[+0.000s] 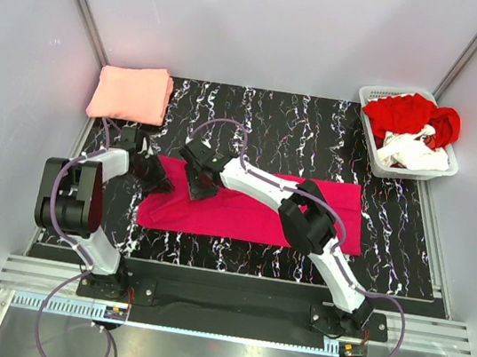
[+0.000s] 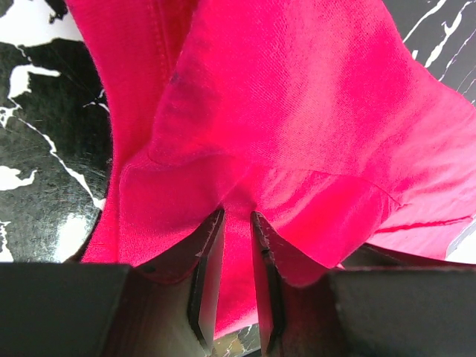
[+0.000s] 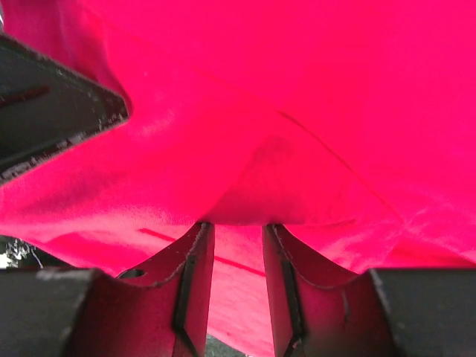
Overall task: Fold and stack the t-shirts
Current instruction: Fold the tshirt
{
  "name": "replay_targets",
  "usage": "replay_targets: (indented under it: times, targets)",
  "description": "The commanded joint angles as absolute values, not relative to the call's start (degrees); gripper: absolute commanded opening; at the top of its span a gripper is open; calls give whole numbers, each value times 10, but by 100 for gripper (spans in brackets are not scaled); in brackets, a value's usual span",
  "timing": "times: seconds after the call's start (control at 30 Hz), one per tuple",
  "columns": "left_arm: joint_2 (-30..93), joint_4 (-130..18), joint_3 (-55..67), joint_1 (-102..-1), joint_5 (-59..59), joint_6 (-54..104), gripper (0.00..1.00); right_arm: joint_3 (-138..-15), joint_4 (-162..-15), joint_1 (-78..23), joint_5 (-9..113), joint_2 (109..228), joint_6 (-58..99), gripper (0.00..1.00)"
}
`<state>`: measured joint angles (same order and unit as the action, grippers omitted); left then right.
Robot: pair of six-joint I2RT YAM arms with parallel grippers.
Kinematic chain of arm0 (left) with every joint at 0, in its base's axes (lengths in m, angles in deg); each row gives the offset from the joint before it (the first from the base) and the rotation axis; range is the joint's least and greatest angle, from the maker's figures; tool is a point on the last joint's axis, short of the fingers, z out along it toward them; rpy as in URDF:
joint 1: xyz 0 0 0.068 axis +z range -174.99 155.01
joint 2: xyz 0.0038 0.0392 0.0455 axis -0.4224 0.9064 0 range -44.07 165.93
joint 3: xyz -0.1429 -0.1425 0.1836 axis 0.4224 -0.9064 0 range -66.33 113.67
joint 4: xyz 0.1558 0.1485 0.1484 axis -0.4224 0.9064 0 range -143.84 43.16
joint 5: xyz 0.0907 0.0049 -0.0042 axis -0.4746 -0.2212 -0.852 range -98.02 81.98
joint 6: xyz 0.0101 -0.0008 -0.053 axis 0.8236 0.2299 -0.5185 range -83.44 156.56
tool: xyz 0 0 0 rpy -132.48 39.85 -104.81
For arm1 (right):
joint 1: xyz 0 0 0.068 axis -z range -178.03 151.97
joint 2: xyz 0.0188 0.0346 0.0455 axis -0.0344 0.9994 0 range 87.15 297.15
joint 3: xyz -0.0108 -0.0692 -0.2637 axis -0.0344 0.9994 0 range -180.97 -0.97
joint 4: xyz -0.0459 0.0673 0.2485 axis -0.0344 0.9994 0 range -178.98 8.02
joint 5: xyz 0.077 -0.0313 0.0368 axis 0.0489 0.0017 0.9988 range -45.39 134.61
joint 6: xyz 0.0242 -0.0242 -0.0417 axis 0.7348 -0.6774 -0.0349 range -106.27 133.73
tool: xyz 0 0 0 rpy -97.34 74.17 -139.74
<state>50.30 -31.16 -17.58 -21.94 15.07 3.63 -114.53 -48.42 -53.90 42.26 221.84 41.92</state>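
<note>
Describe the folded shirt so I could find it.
Find the black marbled mat. At its far left corner lies the folded shirt. It is pale salmon, unlike the bright pink shirt spread mid-mat and the crumpled shirts in the basket.

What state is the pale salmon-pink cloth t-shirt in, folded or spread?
Folded: the pale salmon-pink cloth t-shirt lies as a compact rectangle, no sleeves showing.
</note>
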Motion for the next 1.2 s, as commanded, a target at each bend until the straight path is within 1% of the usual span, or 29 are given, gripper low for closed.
replay_targets:
  times: [0.0, 0.1, 0.17, 0.37, 0.47, 0.77, 1.17]
  targets:
    - [516, -321, -168, -218, 124, 41, 27, -1185, -472, -543, 393, 2233, 405, 38]
    - [516, -323, -169, -218, 125, 41, 27, -1195, -468, -542, 391, 2242, 404, 35]
    - [516, -322, -169, -218, 126, 41, 26, -1199, -465, -542, 391, 2246, 404, 31]
    - [518, -323, -169, -216, 125, 41, 26, -1191, -462, -542, 383, 2241, 403, 12]
    - [520, -321, -167, -214, 125, 40, 26, -1180, -458, -542, 378, 2225, 402, 7]
    - [536, -309, -154, -207, 111, 41, 25, -1127, -445, -543, 389, 2160, 419, 4]
    - [549, -298, -137, -205, 93, 43, 24, -1059, -443, -545, 425, 2117, 454, 5]
